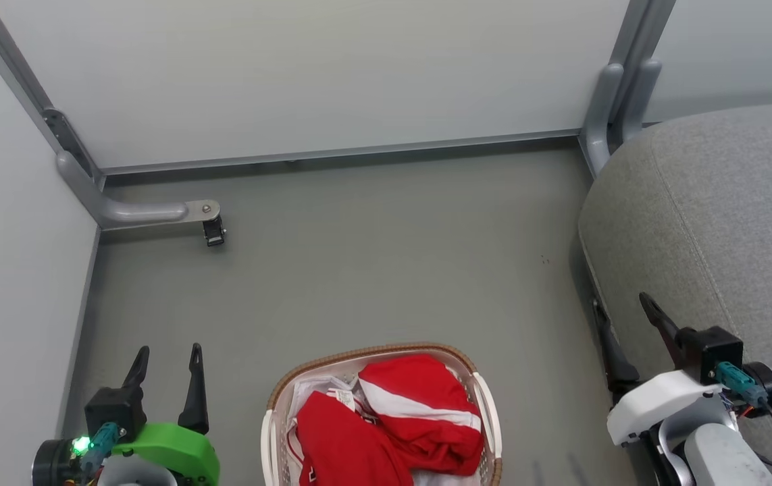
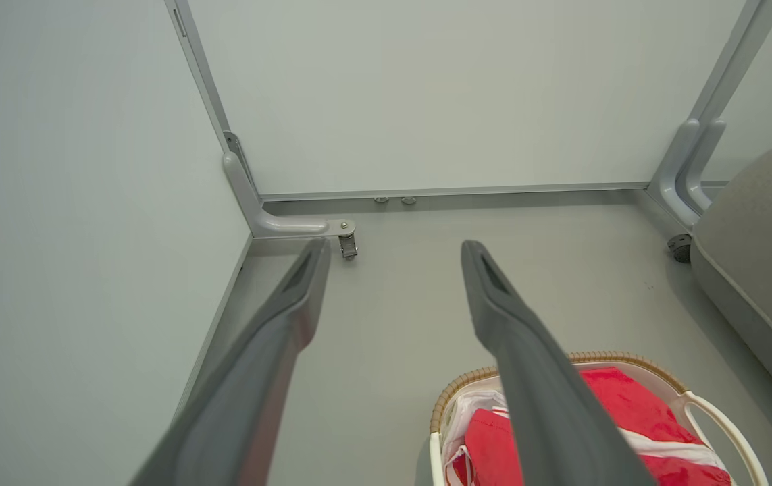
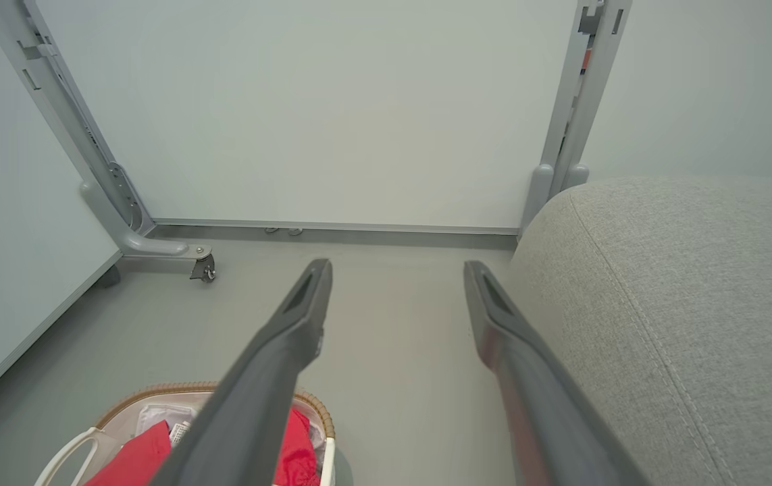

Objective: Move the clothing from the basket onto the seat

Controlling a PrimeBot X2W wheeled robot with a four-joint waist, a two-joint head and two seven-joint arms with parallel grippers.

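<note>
The basket [image 1: 372, 351] stands on the floor at the bottom centre of the head view, with the red white-striped clothing [image 1: 419, 405] heaped inside over a white liner. My left gripper [image 1: 168, 351] hangs open to the basket's left, nothing between its fingers. My right gripper [image 1: 621, 304] is open too, beside the left edge of the grey seat [image 1: 716, 223]. In the left wrist view the left gripper [image 2: 396, 246] points at the floor, with the basket [image 2: 602, 356] and clothing [image 2: 629, 398] at the lower right. The right wrist view has the right gripper [image 3: 396, 266] between basket [image 3: 156, 389] and seat [image 3: 683, 283].
Pale partition panels on grey frames close off the back and left. A frame foot with a caster [image 1: 213, 233] juts onto the grey floor [image 1: 386, 270] at the back left. Another frame post [image 1: 612, 101] stands behind the seat's corner.
</note>
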